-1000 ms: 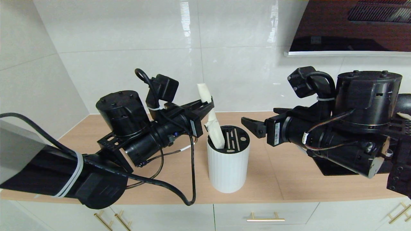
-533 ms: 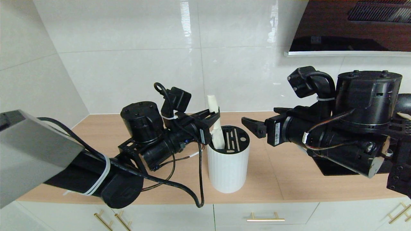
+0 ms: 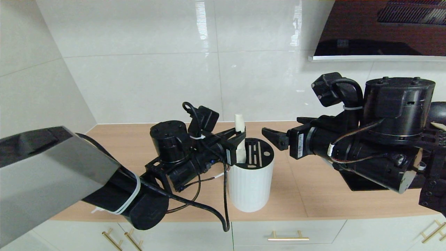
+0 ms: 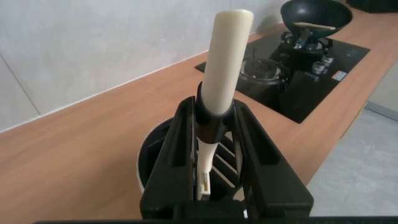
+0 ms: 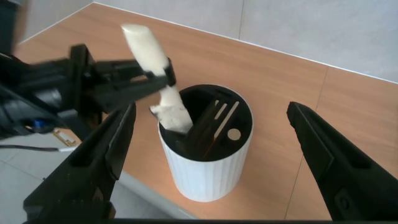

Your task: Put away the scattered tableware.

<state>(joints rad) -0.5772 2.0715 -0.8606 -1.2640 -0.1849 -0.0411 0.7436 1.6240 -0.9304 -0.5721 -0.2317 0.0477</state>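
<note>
A white ribbed holder (image 3: 251, 184) with a black slotted top stands near the counter's front edge. My left gripper (image 3: 239, 136) is shut on a cream-handled utensil (image 3: 239, 121), held nearly upright with its lower end inside the holder's left slot. In the left wrist view the fingers (image 4: 180, 134) clamp the handle (image 4: 227, 62) just above the holder (image 4: 142, 167). My right gripper (image 3: 284, 134) hangs open just right of the holder's top, holding nothing. Its view looks down on the holder (image 5: 208, 168), the utensil (image 5: 149, 53) and the left gripper (image 5: 158, 78).
A black cooktop (image 3: 362, 183) lies on the wooden counter (image 3: 115, 139) under my right arm, with a pan (image 4: 314, 12) on it. A tiled wall stands close behind. A range hood (image 3: 379, 31) hangs at the upper right.
My left arm has moved right and down, bringing the utensil upright and sinking it deeper into the holder. The holder has shifted slightly right. The right arm has stayed still.
</note>
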